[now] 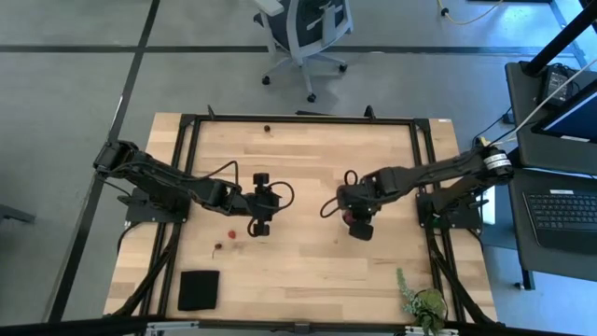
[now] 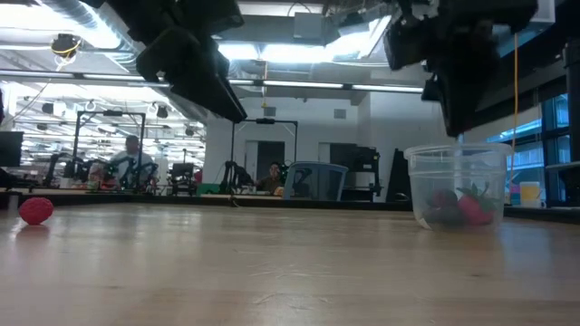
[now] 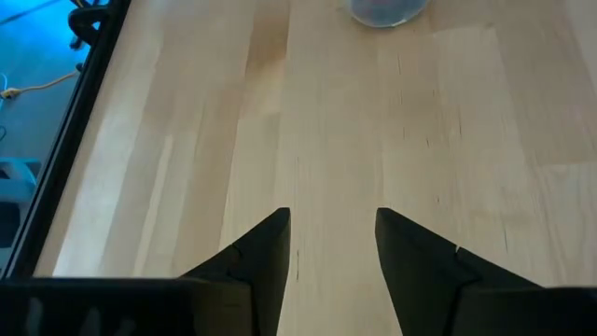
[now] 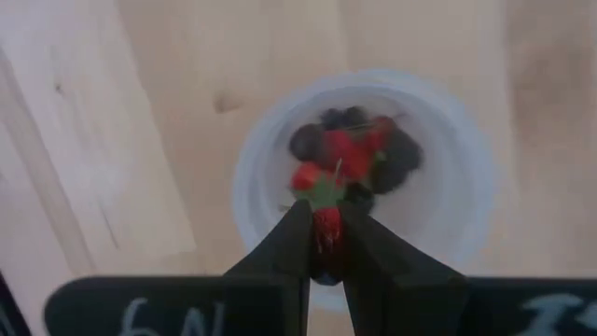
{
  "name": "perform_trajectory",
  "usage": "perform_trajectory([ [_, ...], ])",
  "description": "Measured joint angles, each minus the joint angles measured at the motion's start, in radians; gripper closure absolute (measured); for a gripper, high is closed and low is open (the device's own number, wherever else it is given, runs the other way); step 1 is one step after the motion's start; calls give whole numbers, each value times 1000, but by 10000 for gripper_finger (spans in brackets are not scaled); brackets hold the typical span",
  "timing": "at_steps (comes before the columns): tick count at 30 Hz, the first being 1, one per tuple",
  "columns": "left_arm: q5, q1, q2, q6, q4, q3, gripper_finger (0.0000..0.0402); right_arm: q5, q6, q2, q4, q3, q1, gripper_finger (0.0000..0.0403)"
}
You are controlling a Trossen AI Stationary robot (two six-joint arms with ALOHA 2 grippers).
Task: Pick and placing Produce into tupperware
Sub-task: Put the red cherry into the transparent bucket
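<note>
Dark fingers [image 4: 289,252] pinching glossy red fruit [image 4: 326,229] above round translucent tub [image 4: 457,201].

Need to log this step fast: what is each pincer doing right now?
Left pincer: open, holding nothing, over bare table.
Right pincer: shut on a red fruit, above the tupperware.

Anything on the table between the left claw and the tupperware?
Nothing: in the left wrist view, only bare wood runs from the left claw to the tupperware.

Overhead, table-level, 2 wrist cams; tupperware [image 2: 456,186] shared.
</note>
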Motion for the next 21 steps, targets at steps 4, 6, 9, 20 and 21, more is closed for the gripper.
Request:
perform_trajectory([
  [4,0,0,0,0,0,0,249,-13,-22,0,104,-75,0,357],
  [6,0,0,0,0,0,0,249,-12,-22,0,132,-107,0,357],
  [9,0,0,0,0,0,0,249,-12,-23,0,178,-143,-1,357],
  [20,0,0,0,0,0,0,249,-4,-25,0,264,-219,-1,350],
  [21,0,0,0,0,0,0,249,-4,-24,0,266,-219,-1,346],
])
